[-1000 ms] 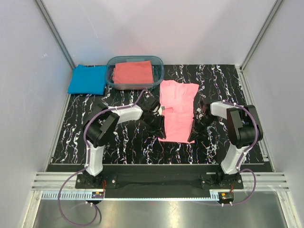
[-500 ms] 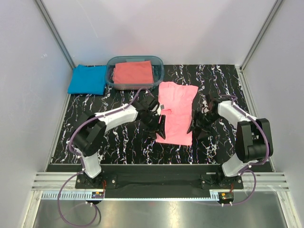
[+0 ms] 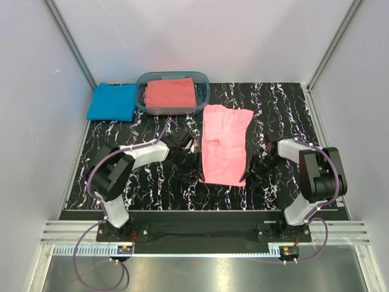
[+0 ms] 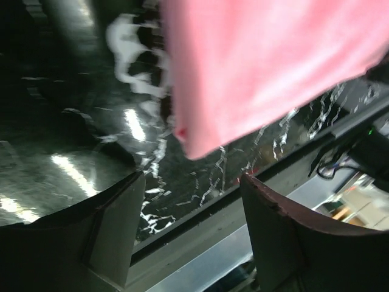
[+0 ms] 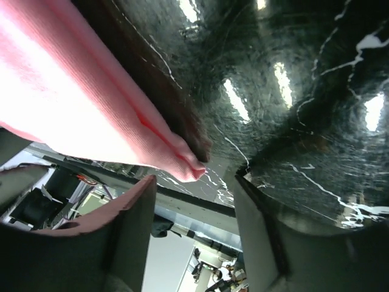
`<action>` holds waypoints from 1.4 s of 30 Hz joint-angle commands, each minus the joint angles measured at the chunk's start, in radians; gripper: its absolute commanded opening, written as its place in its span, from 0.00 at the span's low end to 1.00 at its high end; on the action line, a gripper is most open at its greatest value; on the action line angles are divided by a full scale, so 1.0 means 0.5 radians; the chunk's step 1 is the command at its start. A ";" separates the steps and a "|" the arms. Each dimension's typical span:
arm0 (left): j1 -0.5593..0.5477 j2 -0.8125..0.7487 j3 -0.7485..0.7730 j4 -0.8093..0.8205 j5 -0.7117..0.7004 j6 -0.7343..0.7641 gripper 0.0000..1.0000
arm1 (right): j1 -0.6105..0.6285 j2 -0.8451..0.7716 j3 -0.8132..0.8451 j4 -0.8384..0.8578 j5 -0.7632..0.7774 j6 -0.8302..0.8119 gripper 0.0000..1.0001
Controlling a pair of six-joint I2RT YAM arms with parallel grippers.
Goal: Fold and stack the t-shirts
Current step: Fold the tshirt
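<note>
— On the tabletop (image 3: 285, 115), where is the pink t-shirt (image 3: 223, 146)?
— Spread out near the middle. Left claw (image 3: 194, 171) and right claw (image 3: 248, 175) both gape empty, just beside its near corners, one each side.

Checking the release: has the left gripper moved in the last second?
Yes. The left gripper has backed leftward off the pink t-shirt, from under the right end of the tub toward its middle.

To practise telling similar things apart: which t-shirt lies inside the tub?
The coral-red t-shirt, folded inside the tub; the blue t-shirt and the pink t-shirt lie outside it on the table.
</note>
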 commanded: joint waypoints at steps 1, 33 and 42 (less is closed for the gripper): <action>0.052 -0.013 -0.070 0.238 0.015 -0.183 0.70 | -0.008 0.015 -0.029 0.143 -0.001 0.051 0.59; 0.055 0.318 -0.015 0.278 0.039 -0.266 0.24 | 0.008 0.147 0.001 0.358 0.235 0.312 0.11; 0.003 0.184 0.019 0.103 -0.132 -0.149 0.00 | 0.198 -0.083 0.011 0.180 0.284 0.278 0.00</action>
